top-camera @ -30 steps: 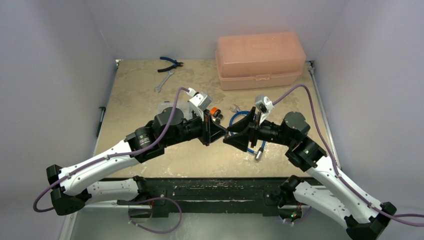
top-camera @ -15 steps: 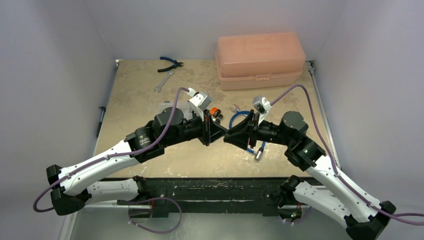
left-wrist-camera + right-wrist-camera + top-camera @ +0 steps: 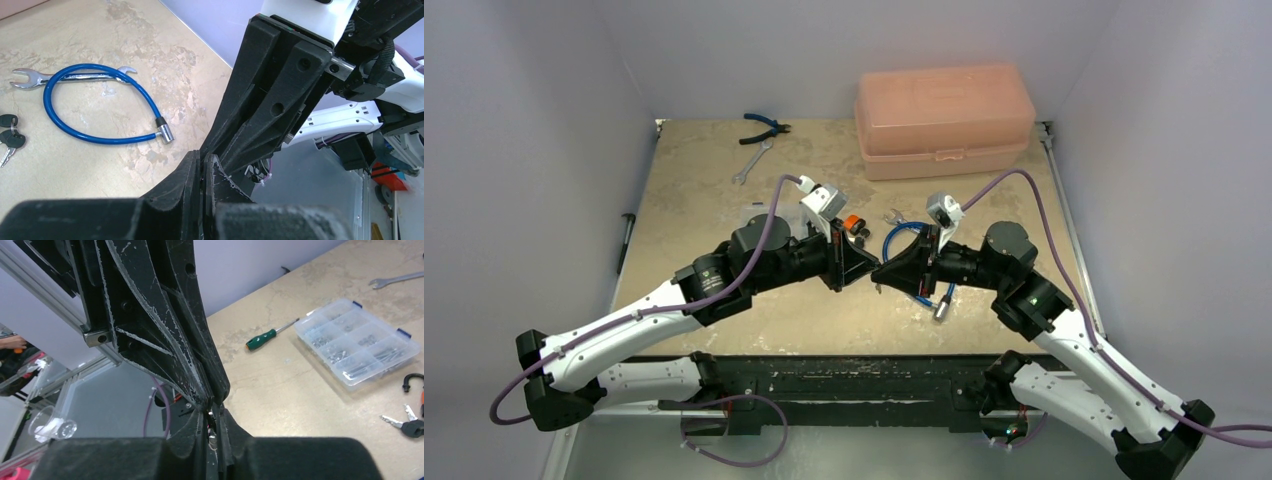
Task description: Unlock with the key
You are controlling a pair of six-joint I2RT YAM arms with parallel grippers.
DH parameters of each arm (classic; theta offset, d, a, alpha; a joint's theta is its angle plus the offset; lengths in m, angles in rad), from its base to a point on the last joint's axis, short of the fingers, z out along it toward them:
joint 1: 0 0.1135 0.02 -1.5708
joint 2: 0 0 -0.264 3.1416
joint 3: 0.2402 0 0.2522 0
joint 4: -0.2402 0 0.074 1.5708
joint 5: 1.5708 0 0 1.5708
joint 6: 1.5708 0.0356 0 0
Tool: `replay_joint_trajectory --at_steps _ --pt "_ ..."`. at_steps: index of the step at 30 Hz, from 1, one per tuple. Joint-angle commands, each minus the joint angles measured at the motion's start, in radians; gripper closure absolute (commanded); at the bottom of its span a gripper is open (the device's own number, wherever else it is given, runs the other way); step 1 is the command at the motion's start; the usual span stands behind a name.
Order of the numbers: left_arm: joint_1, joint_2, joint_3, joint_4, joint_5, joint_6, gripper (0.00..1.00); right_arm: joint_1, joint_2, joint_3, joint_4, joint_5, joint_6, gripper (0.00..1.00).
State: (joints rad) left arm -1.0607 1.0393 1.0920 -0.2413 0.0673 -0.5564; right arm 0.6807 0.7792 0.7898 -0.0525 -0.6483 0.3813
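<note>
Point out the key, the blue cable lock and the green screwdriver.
key (image 3: 13, 140): right wrist view, between the gripper tips.
blue cable lock (image 3: 165, 132): left wrist view, metal end.
green screwdriver (image 3: 261, 340): right wrist view, green handle.

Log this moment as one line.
left gripper: shut | right gripper: jaws nearly together, tip to tip with left | key: held in left gripper, being passed to right

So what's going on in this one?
Both hands meet tip to tip above the middle of the table. The left hand is shut, and the right hand is pinched nearly shut at its tip. The key glints between them. The black-headed keys and the orange padlock lie on the table, untouched.
</note>
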Motion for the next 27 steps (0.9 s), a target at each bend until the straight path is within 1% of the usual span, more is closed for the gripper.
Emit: replay_joint_trajectory --at_steps 1,2,3,9,10,11,12,13,14,15,16,17,20,24,27 --pt "0.005 -0.022 0.027 0.058 -0.01 0.0 1.0 0.003 0.0 -0.004 0.025 -0.024 -0.009 0.95" --pt "0.005 -0.023 0.025 0.058 -0.013 0.0 1.0 0.003 0.0 -0.004 0.025 -0.028 -0.009 0.99" --pt "0.005 -0.024 0.025 0.058 -0.015 0.0 1.0 0.002 -0.001 -0.004 0.024 -0.029 -0.01 1.0" --pt "0.005 -0.024 0.026 0.048 -0.033 0.0 0.99 0.003 -0.018 -0.011 0.019 -0.028 -0.007 1.0" --pt "0.005 -0.024 0.028 0.044 -0.037 0.0 0.9 0.003 -0.022 -0.012 0.013 -0.016 -0.007 1.0" --pt "0.005 -0.024 0.03 0.037 -0.047 0.003 0.77 0.003 -0.026 -0.012 0.005 0.001 -0.007 1.0" --pt "0.005 -0.025 0.033 0.03 -0.06 0.003 0.6 0.002 -0.029 -0.011 -0.006 0.023 -0.008 1.0" --pt "0.004 -0.028 0.034 0.022 -0.076 0.003 0.4 0.003 -0.032 -0.011 -0.021 0.047 -0.009 1.0" --pt "0.004 -0.03 0.034 0.015 -0.098 0.004 0.3 0.002 -0.036 -0.012 -0.032 0.071 -0.009 1.0" --pt "0.005 -0.033 0.033 0.009 -0.109 0.004 0.18 0.002 -0.04 -0.012 -0.045 0.1 -0.009 1.0" --pt "0.005 -0.037 0.032 0.001 -0.123 0.005 0.12 0.003 -0.047 -0.013 -0.063 0.131 -0.006 1.0" --pt "0.005 -0.04 0.032 -0.006 -0.136 0.006 0.09 0.003 -0.052 -0.015 -0.075 0.161 -0.003 1.0" --pt "0.005 -0.042 0.035 -0.027 -0.167 0.013 0.07 0.002 -0.073 -0.019 -0.122 0.271 0.014 1.0" --pt "0.005 -0.023 0.043 -0.068 -0.223 0.011 0.07 0.002 -0.11 -0.03 -0.199 0.517 0.068 1.0" --pt "0.005 0.008 0.047 -0.104 -0.302 -0.008 0.09 0.002 -0.126 -0.024 -0.293 0.717 0.146 1.0"
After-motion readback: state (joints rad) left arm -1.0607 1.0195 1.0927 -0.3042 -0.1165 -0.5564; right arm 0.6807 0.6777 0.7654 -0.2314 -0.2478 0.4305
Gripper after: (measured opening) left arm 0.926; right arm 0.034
